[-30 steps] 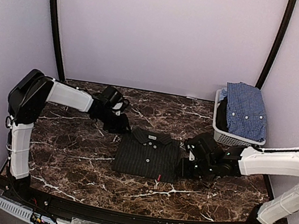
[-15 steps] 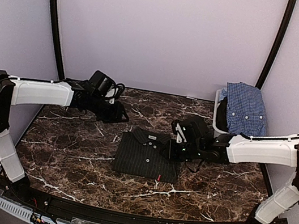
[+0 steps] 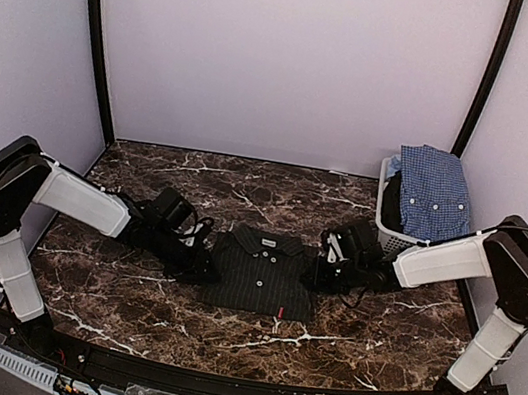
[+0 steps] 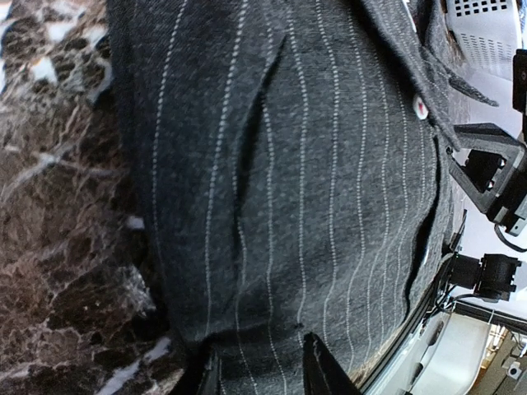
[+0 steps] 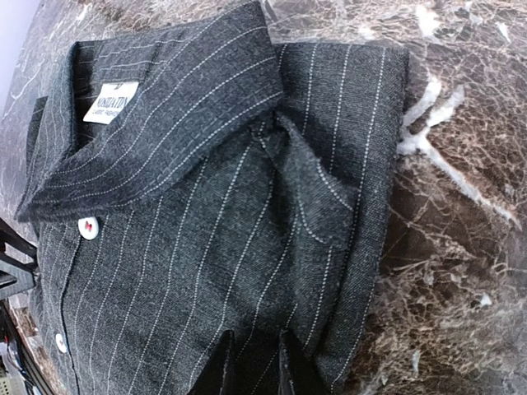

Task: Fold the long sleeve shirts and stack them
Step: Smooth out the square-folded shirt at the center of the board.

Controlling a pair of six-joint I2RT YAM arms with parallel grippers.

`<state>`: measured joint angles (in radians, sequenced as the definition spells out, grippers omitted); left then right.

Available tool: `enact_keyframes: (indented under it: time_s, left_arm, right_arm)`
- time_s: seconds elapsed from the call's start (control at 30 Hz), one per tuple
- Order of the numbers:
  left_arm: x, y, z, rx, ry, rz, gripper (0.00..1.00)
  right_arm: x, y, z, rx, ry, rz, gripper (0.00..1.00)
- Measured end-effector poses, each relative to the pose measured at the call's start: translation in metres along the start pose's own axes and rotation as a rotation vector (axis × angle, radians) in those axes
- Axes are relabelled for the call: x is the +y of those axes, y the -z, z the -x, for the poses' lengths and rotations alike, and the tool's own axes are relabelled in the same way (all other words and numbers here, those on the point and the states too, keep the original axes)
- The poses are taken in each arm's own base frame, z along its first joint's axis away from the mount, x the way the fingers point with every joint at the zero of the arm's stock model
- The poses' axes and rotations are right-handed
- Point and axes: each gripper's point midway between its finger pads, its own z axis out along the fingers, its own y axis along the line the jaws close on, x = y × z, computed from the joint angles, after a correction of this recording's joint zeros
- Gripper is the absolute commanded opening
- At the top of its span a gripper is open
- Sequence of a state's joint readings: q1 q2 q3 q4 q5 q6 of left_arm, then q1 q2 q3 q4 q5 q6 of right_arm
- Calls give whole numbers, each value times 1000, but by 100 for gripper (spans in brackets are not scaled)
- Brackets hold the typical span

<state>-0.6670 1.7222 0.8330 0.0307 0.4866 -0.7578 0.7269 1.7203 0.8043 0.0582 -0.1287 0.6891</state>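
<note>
Jaws of the left gripper (image 4: 263, 366) and right gripper (image 5: 251, 366) are straddling opposite sides of the folded black pinstriped cloth shirt (image 3: 261, 276); whether they are gripping it, I cannot tell.

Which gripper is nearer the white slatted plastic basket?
Right. The right gripper is at the right edge of the black pinstriped shirt, close to the basket; the left gripper is at the shirt's left edge.

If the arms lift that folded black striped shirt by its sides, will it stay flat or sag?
Probably sag: the black striped shirt is thin cloth, its folded layers lying loose and creased at the edges. Likely light, too. Its collar looks stiffer and may hold shape. Pushed, it would likely bunch rather than slide neatly on the marble table.
</note>
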Motion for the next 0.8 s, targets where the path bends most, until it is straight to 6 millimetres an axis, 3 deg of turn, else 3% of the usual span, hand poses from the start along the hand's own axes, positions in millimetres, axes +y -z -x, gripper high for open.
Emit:
enact_keyframes:
  time_s: [0.23,0.43,0.57,0.8]
  left_arm:
    - [7,-1,-5,9,15,16,33]
    - [13,5,-6,6,25,69,35]
    - [8,16,5,-39,9,99,39]
    - [-6,21,25,-87,-11,98,42]
  right_arm:
    - [-9,2,7,-19,-8,3,17]
    - [-14,9,10,-14,12,-26,26]
    - [-9,26,16,-34,32,-31,37]
    - [18,73,46,-168,78,33,49]
